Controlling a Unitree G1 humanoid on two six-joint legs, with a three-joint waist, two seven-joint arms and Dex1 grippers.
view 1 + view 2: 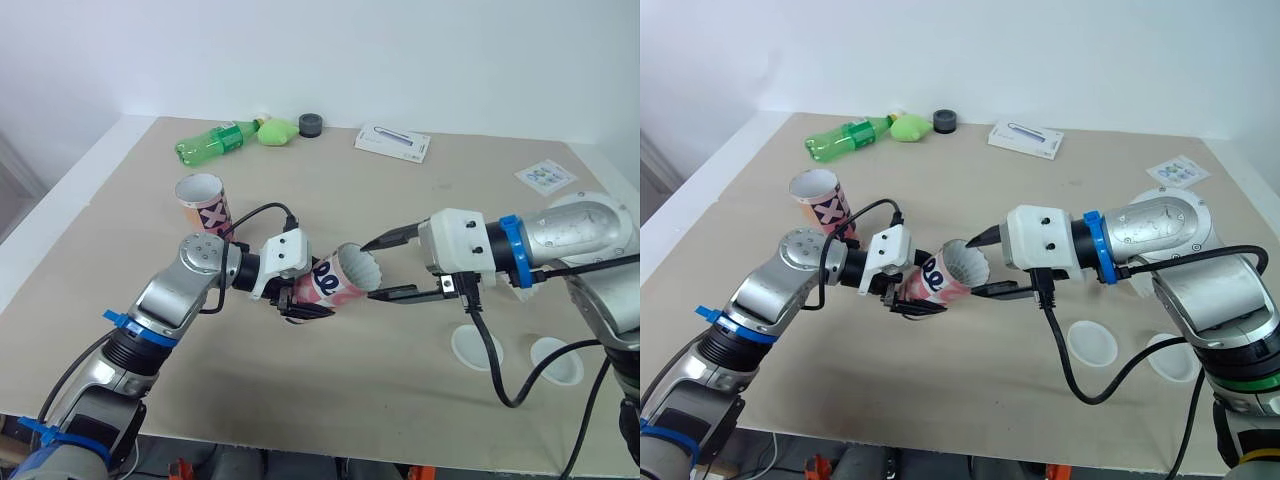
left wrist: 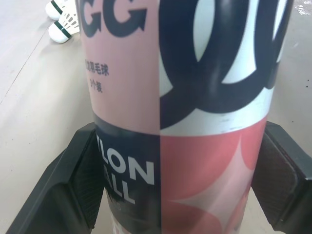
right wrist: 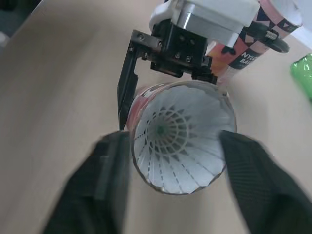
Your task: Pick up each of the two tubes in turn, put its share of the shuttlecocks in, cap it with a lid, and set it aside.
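Mid-frame, left gripper (image 1: 304, 301) jaws clamp the tube (image 1: 335, 281) — right gripper (image 1: 372, 268) jaws wide; shuttlecock (image 3: 170, 132) should go straight down its axis

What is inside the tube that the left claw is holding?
The tube in the left claw holds a shuttlecock: its white skirt fills the mouth, open end outward. The skirt covers whatever lies deeper, so any shuttlecocks behind it cannot be seen.

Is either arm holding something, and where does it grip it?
The left pincer clamps the pink tube around its lower body; the right pincer, open at its mouth, holds nothing.
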